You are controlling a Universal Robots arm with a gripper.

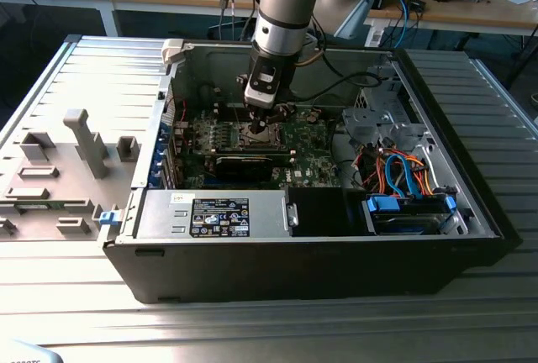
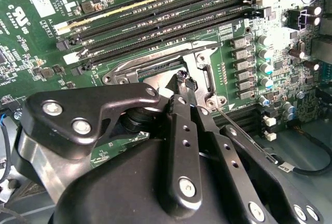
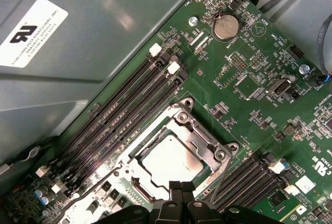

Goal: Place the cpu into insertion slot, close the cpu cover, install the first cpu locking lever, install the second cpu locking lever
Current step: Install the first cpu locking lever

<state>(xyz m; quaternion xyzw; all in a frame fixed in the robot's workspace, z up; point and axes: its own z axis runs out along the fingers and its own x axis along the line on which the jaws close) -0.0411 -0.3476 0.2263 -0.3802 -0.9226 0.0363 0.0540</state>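
Note:
The cpu (image 3: 171,162) lies flat in its socket on the green motherboard (image 3: 249,86), its pale silvery top showing through the square opening of the cpu cover (image 3: 196,130). The cover is down over the chip. My gripper (image 3: 182,185) is shut, its two black fingertips pressed together right at the cover's edge. In the second wrist view the gripper (image 2: 181,79) tapers to a point over the cover (image 2: 203,73). One thin wire locking lever (image 2: 244,133) sticks out sideways from the socket; another lever (image 2: 171,52) runs along the socket beside the memory slots. In the exterior view the gripper (image 1: 259,130) hangs over the socket.
Rows of black memory slots (image 3: 129,110) flank the socket. The open computer case (image 1: 319,262) surrounds the board, with a power supply (image 1: 214,214), orange and blue cables (image 1: 399,170) and a drive bay (image 1: 408,212). Grey fixtures (image 1: 84,140) stand on the table at the exterior view's left.

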